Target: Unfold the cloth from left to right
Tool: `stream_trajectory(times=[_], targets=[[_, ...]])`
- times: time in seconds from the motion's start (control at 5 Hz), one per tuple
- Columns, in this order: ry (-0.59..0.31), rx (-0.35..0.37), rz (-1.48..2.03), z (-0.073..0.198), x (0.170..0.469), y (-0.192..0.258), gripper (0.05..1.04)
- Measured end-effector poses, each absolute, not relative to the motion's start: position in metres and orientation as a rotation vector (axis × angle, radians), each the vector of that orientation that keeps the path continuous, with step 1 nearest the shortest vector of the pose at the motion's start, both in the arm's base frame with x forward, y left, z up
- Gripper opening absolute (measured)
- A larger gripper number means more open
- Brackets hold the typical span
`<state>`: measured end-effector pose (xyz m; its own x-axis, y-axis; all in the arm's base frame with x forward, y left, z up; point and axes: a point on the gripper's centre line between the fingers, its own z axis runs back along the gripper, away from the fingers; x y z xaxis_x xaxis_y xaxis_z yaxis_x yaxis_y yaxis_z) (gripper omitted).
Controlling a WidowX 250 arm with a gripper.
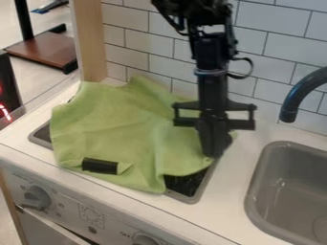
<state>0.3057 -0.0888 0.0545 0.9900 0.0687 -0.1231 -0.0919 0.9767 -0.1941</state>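
The black arm [211,57] comes in at the top edge of the frame, right of centre, and runs almost straight down in front of the white tiled wall [262,24]. Its upper part slants slightly from left to right; below that, the wrist section is close to upright. A black cable loop juts out on its right side. The gripper [216,154] points down, its wide crossbar running sideways across the picture just right of centre, and its lower end is at the right-hand part of the green cloth [121,124], overlapping it in the view. Whether the jaws are apart, together or clamped on the fabric, I cannot tell.

The cloth lies spread and rumpled over the stove top [203,185], from the left of the frame to the centre. Its upper corner rises near the wall, and a sliver of green shows just right of the gripper. Near its lower left edge is a small dark rectangular patch [100,166]. The dark stove surface and its grey rim show below the cloth's lower right edge.

At the right of the frame are a grey sink [256,191] and a dark faucet [306,91]; a knob [38,197] is at the lower left.
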Motion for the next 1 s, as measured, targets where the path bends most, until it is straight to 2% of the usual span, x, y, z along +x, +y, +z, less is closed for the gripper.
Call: stream_trajectory(times=[0.2, 0.4, 0.6, 1.0], targets=[[0.120, -0.174, 0.093, 0.042, 0.311, -0.097, 0.050], [0.058, -0.164, 0.114, 0.033, 0.316, -0.098, 0.066], [0.055, -0.151, 0.131, 0.025, 0.318, -0.096, 0.211], [0.063, -0.152, 0.151, 0.022, 0.315, -0.096, 0.745]])
